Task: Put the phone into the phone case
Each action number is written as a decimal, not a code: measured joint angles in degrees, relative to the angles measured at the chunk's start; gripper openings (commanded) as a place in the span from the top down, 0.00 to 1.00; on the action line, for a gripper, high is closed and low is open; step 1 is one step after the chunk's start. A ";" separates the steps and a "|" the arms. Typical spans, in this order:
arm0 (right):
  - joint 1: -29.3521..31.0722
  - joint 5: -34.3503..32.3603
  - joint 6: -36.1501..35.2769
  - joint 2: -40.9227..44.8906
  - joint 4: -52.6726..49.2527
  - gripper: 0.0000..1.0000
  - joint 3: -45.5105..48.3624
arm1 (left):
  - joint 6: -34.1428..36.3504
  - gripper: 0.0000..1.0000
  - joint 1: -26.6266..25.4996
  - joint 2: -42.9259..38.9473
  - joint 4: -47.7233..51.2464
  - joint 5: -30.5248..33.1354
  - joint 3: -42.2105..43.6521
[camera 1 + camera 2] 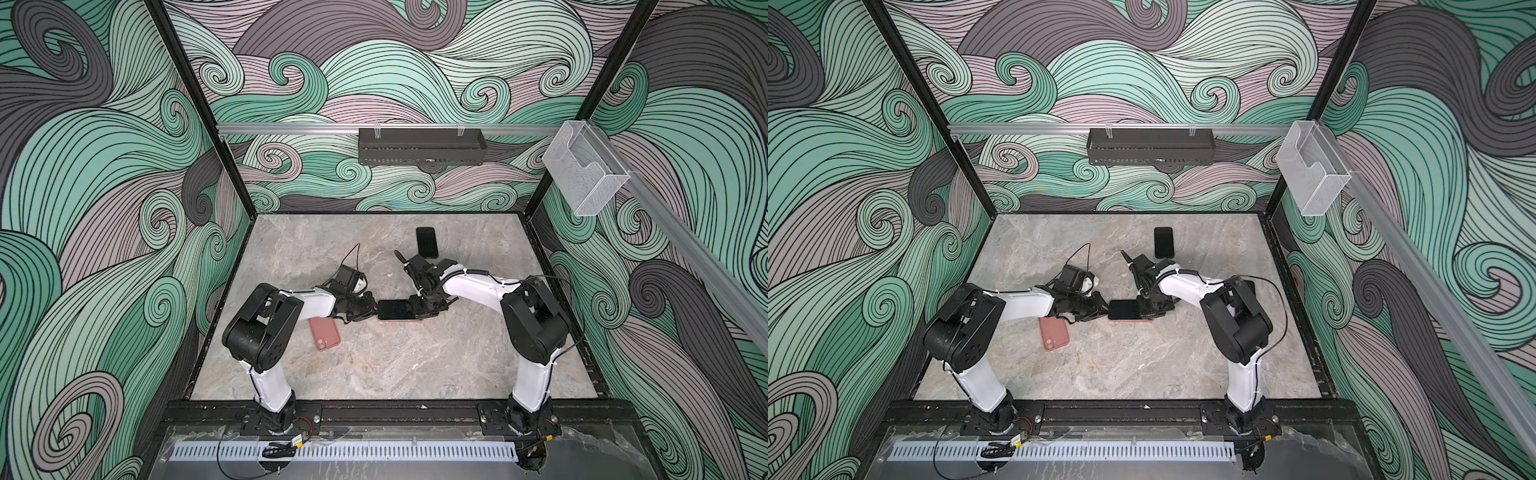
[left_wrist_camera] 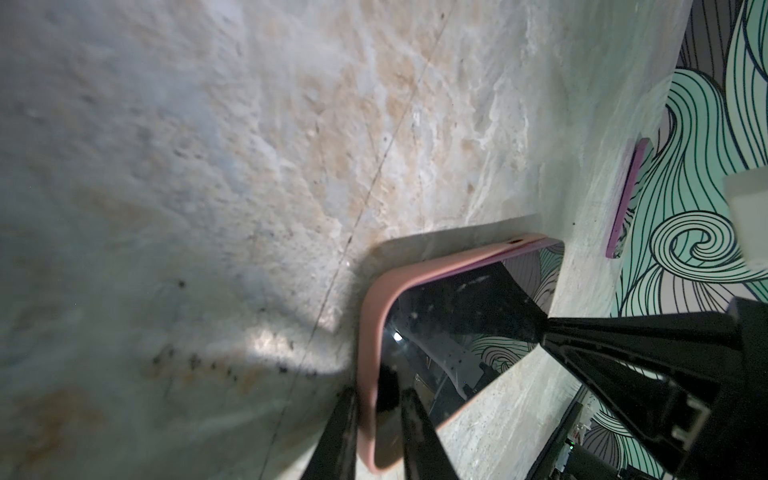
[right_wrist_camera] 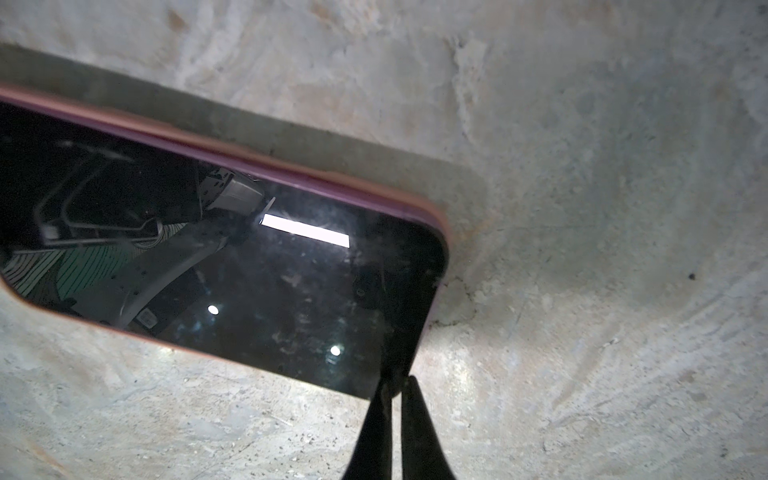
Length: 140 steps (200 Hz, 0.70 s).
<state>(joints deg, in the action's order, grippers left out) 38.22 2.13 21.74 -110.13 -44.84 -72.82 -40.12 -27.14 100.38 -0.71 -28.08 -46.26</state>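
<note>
Black phone (image 1: 395, 309) inside pink case (image 2: 369, 340)

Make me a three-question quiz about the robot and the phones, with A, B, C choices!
1. Where does the loose pink rubbery phone case lie?
A. on the grey marble table, near the left arm
B. at the table's far edge
C. by the right arm's base

2. How many black-screened phones are on the table?
A. one
B. two
C. four

3. How is the right claw?
A. wide open
B. shut
C. gripping the loose case

Answers:
1 A: it lies flat beside the left arm.
2 B: there is a black phone in a pink case in the middle and a bare black phone farther back.
3 B: its tips meet at the cased phone's corner.
</note>
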 measured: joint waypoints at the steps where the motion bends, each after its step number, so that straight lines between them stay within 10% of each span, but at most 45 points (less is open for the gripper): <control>1: 0.02 0.00 0.00 0.00 0.00 0.92 0.02 | 0.00 0.78 0.00 0.00 0.00 0.00 0.00; 140: 0.70 -1.16 -0.81 1.97 3.74 0.87 2.25 | 0.00 0.78 -0.39 -0.44 0.79 0.92 0.00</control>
<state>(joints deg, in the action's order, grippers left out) 38.92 0.97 20.93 -108.16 -41.10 -70.57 -40.12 -27.53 99.94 0.08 -27.16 -46.26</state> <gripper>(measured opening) 0.112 0.218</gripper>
